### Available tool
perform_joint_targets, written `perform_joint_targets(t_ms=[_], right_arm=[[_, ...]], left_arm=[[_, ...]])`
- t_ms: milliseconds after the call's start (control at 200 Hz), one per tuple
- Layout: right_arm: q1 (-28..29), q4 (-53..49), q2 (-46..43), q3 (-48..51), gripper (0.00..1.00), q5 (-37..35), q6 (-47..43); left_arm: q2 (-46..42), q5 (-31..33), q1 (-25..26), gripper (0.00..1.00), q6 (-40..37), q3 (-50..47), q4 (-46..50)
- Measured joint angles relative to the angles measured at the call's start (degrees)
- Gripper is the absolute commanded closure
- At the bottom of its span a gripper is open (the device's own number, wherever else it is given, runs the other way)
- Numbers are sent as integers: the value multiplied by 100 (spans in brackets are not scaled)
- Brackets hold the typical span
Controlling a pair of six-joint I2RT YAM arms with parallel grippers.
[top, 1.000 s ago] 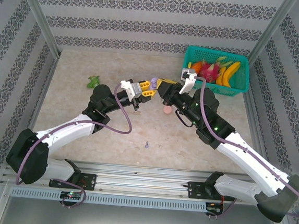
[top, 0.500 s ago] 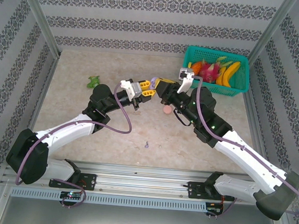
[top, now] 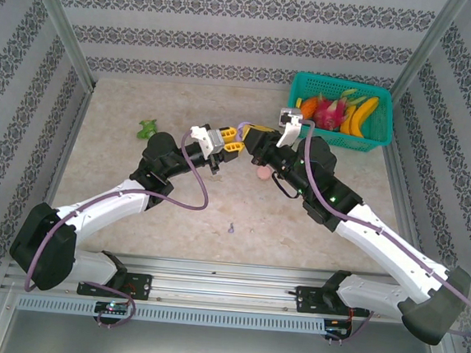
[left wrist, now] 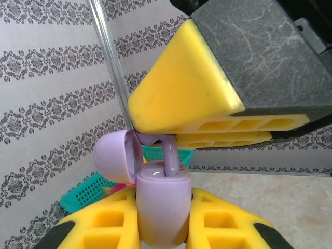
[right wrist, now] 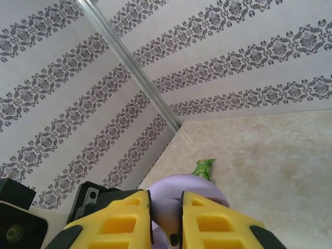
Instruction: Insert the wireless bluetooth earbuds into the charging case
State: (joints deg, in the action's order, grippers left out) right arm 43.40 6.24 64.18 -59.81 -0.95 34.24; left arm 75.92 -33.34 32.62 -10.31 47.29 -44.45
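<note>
My left gripper (top: 228, 143) (left wrist: 164, 195) is shut on the body of a purple charging case (left wrist: 163, 212) (top: 241, 130), held upright above the table with its lid (left wrist: 115, 155) hinged open to the left. A purple earbud (left wrist: 170, 158) (right wrist: 167, 215) stands stem-down in the case's top, pinched between the yellow fingers of my right gripper (top: 252, 136) (right wrist: 166, 197), which comes in from above and meets the left one at mid-table. Another tiny purple earbud (top: 231, 228) lies on the table nearer the arm bases.
A small pale pink item (top: 262, 173) rests on the table just below the right gripper. A green wrapper-like object (top: 147, 127) (right wrist: 204, 168) lies at the left. A teal basket (top: 374, 143) of fruit stands at the back right, against the patterned walls.
The right wrist has edged slightly left toward the left gripper and the case. The left arm has held still with the case.
</note>
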Motion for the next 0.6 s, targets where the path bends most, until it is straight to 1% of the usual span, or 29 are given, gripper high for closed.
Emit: perform_joint_targets(t_ms=[380, 600], right_arm=[[0, -4, 219, -9, 85, 63, -219], [26, -48, 378, -52, 85, 52, -415]], left_arm=[[0, 151, -7, 100, 28, 0, 208], [11, 304, -11, 100, 186, 0, 299]])
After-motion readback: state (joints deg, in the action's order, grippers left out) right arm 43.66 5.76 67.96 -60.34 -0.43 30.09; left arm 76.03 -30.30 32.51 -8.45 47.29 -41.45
